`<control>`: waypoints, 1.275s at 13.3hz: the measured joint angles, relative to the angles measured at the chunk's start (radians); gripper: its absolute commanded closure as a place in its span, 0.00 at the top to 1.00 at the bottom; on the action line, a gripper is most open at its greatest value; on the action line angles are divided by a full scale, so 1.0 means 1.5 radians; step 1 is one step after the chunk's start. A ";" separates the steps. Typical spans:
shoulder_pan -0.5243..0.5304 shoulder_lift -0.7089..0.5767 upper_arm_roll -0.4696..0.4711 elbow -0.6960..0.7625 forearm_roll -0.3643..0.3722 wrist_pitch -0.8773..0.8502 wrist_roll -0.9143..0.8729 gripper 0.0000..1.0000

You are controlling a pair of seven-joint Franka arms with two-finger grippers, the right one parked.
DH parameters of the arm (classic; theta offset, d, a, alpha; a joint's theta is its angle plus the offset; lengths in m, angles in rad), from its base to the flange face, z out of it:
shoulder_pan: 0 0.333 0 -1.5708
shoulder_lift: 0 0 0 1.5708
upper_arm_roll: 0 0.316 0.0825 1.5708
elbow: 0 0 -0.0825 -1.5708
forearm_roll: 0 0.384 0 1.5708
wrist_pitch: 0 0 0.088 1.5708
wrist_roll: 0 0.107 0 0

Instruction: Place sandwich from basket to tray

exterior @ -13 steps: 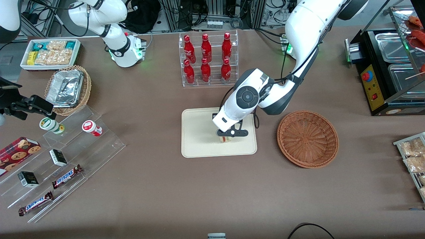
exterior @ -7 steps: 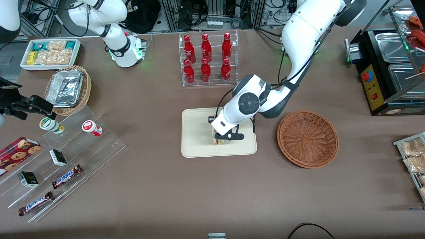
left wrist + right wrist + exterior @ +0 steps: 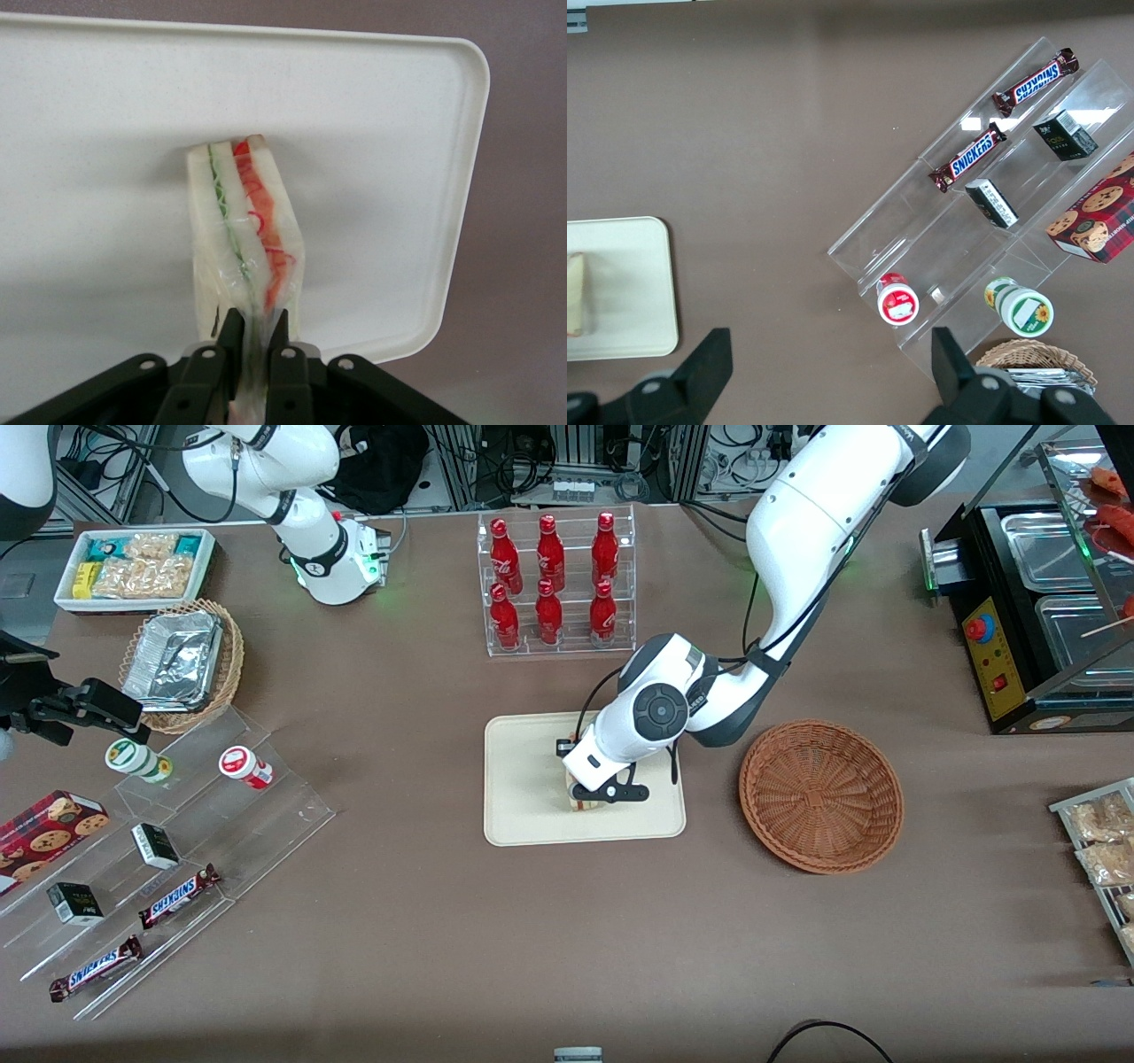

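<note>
While its two dark fingers (image 3: 232, 341) pinch the sandwich (image 3: 244, 239) by one end, nearly closed on the wrapped wedge, the gripper (image 3: 592, 795) has come low over the tray (image 3: 523, 815) — a second ago it hung nearer the basket's end of the tray, and in the last half second it has barely shifted, only settling. From the wrist camera the sandwich stands on edge with its green and orange-red filling lines showing, its lower end seemingly touching the cream surface well inside the rim. The basket (image 3: 820, 795) sits bare beside the tray, toward the working arm's end of the table, so the carry looks done. What remains, by my reading, is the release — parting the fingers and lifting clear without tipping the wedge, which may topple onto its flat face once let go
</note>
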 measured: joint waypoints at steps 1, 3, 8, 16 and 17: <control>0.000 0.000 0.000 0.000 0.000 0.000 0.000 0.31; 0.000 0.000 -0.001 0.000 0.000 0.000 0.000 0.31; 0.000 0.000 -0.001 0.005 0.000 0.000 0.001 0.83; 0.028 -0.101 0.002 0.024 0.000 -0.119 0.001 1.00; 0.048 -0.132 0.003 0.025 0.000 -0.163 0.001 1.00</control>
